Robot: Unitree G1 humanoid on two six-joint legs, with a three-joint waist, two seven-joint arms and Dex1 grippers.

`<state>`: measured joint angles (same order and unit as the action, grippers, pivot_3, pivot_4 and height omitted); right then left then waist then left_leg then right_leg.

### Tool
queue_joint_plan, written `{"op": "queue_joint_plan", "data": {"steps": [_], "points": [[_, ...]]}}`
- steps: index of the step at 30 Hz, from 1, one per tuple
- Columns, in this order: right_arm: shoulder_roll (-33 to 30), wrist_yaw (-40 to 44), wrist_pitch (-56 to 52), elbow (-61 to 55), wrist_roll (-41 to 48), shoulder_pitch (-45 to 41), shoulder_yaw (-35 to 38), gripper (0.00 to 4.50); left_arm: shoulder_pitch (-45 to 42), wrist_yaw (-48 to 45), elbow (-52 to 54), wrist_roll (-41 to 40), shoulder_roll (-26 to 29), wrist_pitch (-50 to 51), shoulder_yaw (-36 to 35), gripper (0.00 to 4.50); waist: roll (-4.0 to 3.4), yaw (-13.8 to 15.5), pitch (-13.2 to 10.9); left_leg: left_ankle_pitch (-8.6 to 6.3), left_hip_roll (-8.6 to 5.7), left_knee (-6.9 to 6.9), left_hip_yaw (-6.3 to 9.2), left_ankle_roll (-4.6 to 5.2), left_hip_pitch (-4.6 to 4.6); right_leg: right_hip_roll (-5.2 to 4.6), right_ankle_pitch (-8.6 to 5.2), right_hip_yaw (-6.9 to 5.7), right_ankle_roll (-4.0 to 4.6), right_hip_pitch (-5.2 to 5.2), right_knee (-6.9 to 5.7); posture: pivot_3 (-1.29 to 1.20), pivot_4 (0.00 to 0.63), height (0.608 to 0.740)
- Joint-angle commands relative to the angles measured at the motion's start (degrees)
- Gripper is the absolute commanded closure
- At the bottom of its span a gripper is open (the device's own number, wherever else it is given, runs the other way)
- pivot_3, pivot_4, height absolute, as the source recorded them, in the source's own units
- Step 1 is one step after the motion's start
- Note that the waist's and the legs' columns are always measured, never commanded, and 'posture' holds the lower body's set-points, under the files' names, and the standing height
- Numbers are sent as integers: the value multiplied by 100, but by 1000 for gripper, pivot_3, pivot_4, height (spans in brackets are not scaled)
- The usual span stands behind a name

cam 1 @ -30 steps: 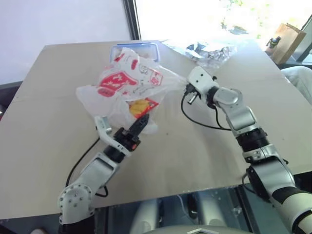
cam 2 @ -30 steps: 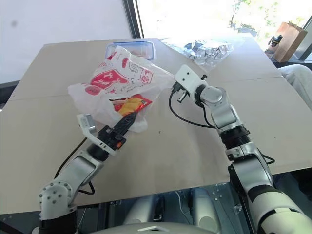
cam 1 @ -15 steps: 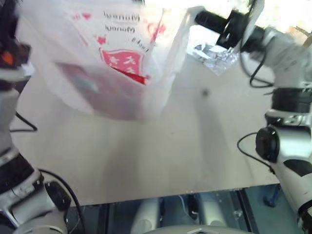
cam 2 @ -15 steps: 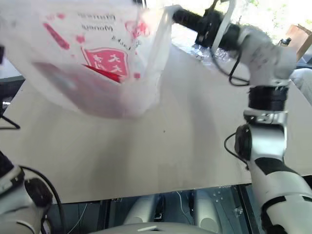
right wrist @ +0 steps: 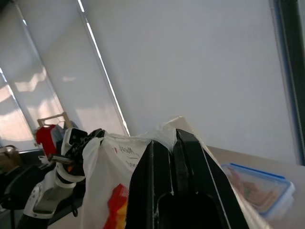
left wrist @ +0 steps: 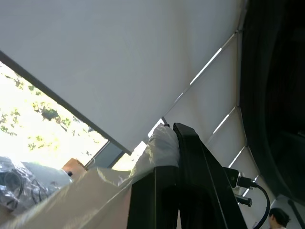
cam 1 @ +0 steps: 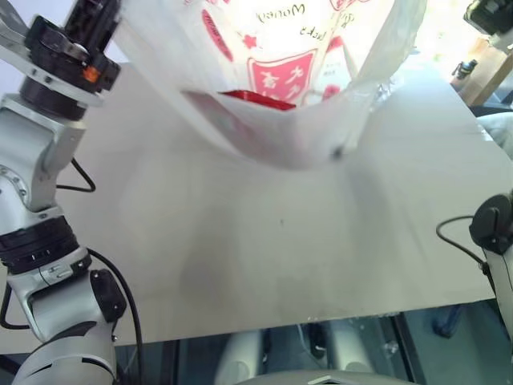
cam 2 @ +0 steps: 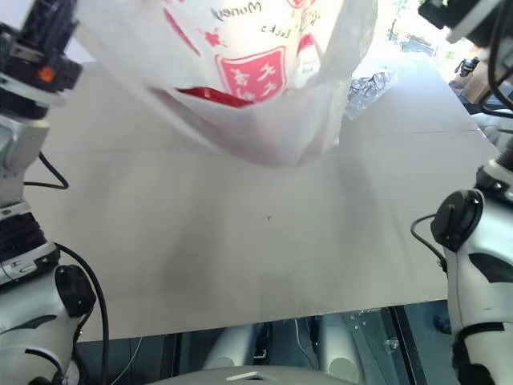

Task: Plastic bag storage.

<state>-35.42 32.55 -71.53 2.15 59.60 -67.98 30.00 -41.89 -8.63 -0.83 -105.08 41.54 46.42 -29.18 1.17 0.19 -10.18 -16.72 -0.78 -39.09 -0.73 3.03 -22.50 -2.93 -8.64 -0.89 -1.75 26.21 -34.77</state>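
My left end effector (left wrist: 169, 138) is clenched on a pinch of the plastic bag (cam 1: 288, 88), the thin white film bunched up between the two black fingers. My right end effector (right wrist: 174, 140) is clamped shut on the opposite edge in the same way. The bag hangs between them, stretched wide and sagging in the middle, held clear above the counter (cam 1: 264, 241), with something red (cam 1: 252, 98) lying in its low belly.

The risk I see is in the grips. Each is only a small fold of slippery film, so if I pull my arms further apart the edge could slide out of one end effector or the film could tear there. If one side lets go, the bag would swing down under the other and could tip out what it carries. The weight inside adds to that pull.

Below the bag the counter is a pale, plain board. Beyond the bag, on the far side of my right end effector, lie crinkled clear wrapping (cam 2: 369, 83) and a lidded container with a blue rim (right wrist: 259, 186). Further off are tall window blinds (right wrist: 190, 62) and bright daylight.
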Motion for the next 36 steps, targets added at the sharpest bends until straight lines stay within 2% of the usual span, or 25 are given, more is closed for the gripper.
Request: {"op": "queue_joint_plan", "data": {"steps": [1, 6, 9, 14, 17, 20, 22, 23, 24, 25, 27, 30, 31, 33, 36], "points": [[-62, -402, 215, -546, 221, 335, 289, 4500, 203, -318, 63, 320, 73, 86, -94, 4444, 0, -19, 0, 0, 0, -2, -3, 0, 1, 0, 0, 3, 0, 0, 1, 0, 150, 740], [-309, -170, 472, -1291, -152, 1869, -274, 4500, 1368, -1167, 623, 1087, 114, 458, 107, 4444, 6, -39, 16, -3, -3, -9, -16, 6, 23, 1, -2, 14, -4, -16, -1, 0, 150, 740], [-382, 30, 840, -2132, -459, 3204, -668, 4500, 2173, -1359, 1333, 1599, -66, 401, 320, 4444, 7, -24, 7, -6, -4, -15, -21, 12, 15, -3, -9, 21, -15, -10, 2, 0, 150, 740], [-673, 272, 2168, -3191, -1823, 5019, -1543, 4500, 3526, -1567, 2533, 2928, -255, 14, 720, 4444, 2, -15, 9, -7, -5, -13, -28, 13, 16, -9, -10, 28, -16, -4, 0, 0, 150, 740], [-1031, 487, 3071, -3502, -2794, 6170, -2107, 4500, 4443, -1944, 3049, 4107, -359, -612, 980, 4444, 3, 0, 10, -8, -4, -10, -36, 12, 35, -8, -12, 32, -15, -16, 2, 0, 150, 740], [-916, 506, 3466, -3598, -2895, 6533, -2006, 4500, 4981, -2364, 3122, 5683, -230, -1625, 1421, 4444, 1, 12, 8, -8, -2, -10, -48, 12, 57, -5, -29, 41, 7, -36, 4, 0, 150, 740], [-918, 576, 3906, -3561, -3143, 6696, -1932, 3900, 5358, -2674, 3257, 6290, -298, -2246, 1519, 4500, 1, 4, 8, -13, 0, -13, -63, 20, 66, 3, -40, 56, -10, -42, 7, 0, 150, 740], [-942, 676, 4098, -3569, -3208, 6813, -1885, 3686, 5546, -2835, 3346, 6210, -374, -2320, 1467, 4500, 2, 11, 9, -20, 1, -15, -66, 34, 69, 2, -42, 60, -13, -43, 5, 0, 150, 740], [-953, 744, 4220, -3585, -3236, 6953, -1801, 3216, 5739, -2976, 3402, 6262, -411, -2459, 1424, 4500, 4, 22, 11, -21, 2, -23, -65, 37, 75, 1, -42, 59, -14, -52, 3, 0, 150, 740], [-955, 823, 4317, -3610, -3235, 7123, -1702, 2818, 5897, -3037, 3432, 6211, -464, -2487, 1338, 3937, 8, 36, 14, -22, 5, -25, -63, 38, 76, -1, -43, 58, -15, -53, 3, 0, 150, 740], [-967, 1010, 4490, -3673, -3204, 7507, -1462, 1668, 6171, -3120, 3453, 6274, -512, -2618, 1150, 3092, 10, 69, 16, -23, 7, -26, -58, 39, 73, -3, -43, 52, -16, -52, 2, 0, 150, 740], [-967, 1363, 4724, -3772, -3077, 8182, -909, 247, 6632, -3260, 3435, 6462, -520, -2863, 714, 1740, 9, 83, 17, -23, 9, -24, -45, 40, 68, -3, -45, 39, -16, -52, 2, 0, 150, 740], [-944, 1477, 4785, -3800, -2998, 8387, -712, 0, 6788, -3290, 3425, 6417, -534, -2862, 543, 1360, 8, 74, 18, -25, 9, -24, -45, 43, 66, -3, -45, 38, -15, -51, 3, 0, 150, 740], [-861, 1641, 4946, -3806, -2898, 8711, -352, 0, 7036, -3333, 3421, 6509, -542, -2956, 265, 369, 6, 63, 19, -30, 9, -23, -49, 50, 67, -3, -46, 41, -17, -52, 6, 0, 150, 740], [-902, 1949, 5258, -3616, -3050, 9097, -107, 0, 7184, -3281, 3438, 6510, -549, -2907, 45, 369, 13, 61, 25, -32, 9, -24, -57, 55, 69, -4, -48, 46, -21, -54, 9, 0, 150, 740]]}}
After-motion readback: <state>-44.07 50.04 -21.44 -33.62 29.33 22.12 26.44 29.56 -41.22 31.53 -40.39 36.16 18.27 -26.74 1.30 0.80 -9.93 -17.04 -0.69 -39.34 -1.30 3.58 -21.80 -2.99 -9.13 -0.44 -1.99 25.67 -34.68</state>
